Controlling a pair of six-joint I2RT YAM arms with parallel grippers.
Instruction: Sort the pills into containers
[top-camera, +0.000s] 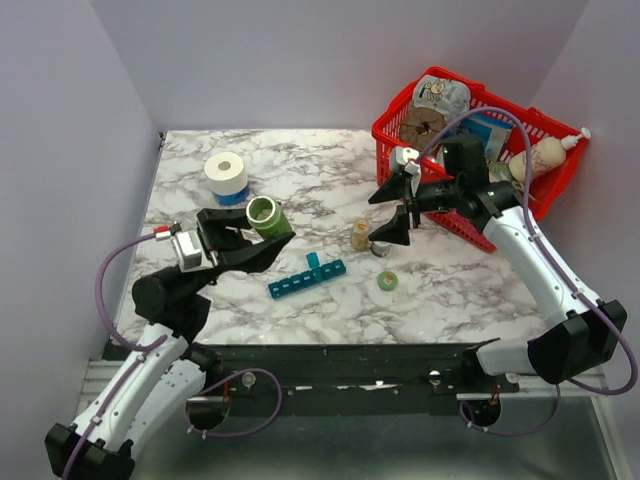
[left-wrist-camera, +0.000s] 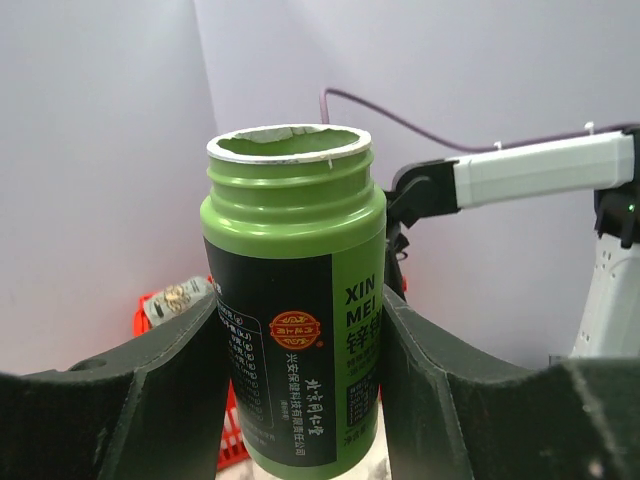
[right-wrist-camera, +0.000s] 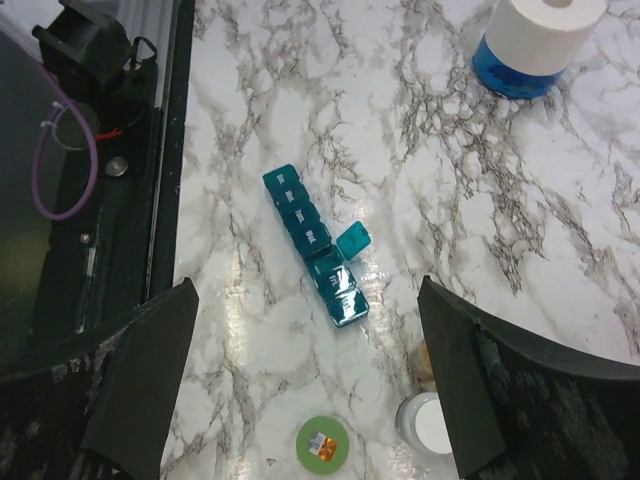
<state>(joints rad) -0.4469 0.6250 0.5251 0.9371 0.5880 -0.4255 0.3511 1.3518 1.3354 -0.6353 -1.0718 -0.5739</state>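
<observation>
My left gripper (top-camera: 258, 228) (left-wrist-camera: 297, 410) is shut on an uncapped green bottle (top-camera: 264, 214) (left-wrist-camera: 295, 290) and holds it upright above the table's left side. The teal pill organiser (top-camera: 306, 278) (right-wrist-camera: 312, 243), the containers, lies flat at mid-table with one lid (right-wrist-camera: 352, 242) flipped open. No pills show; the bottle's inside is partly in view. My right gripper (top-camera: 392, 212) (right-wrist-camera: 310, 375) hangs open above the table, right of the organiser, with nothing between its fingers. A green cap (top-camera: 387, 281) (right-wrist-camera: 323, 444) lies under it.
A small tan bottle (top-camera: 360, 235) and a white cap (right-wrist-camera: 431, 424) stand by the right fingers. A red basket (top-camera: 452, 222) of goods sits at the back right. A paper roll (top-camera: 226, 174) (right-wrist-camera: 537, 35) stands at the back left.
</observation>
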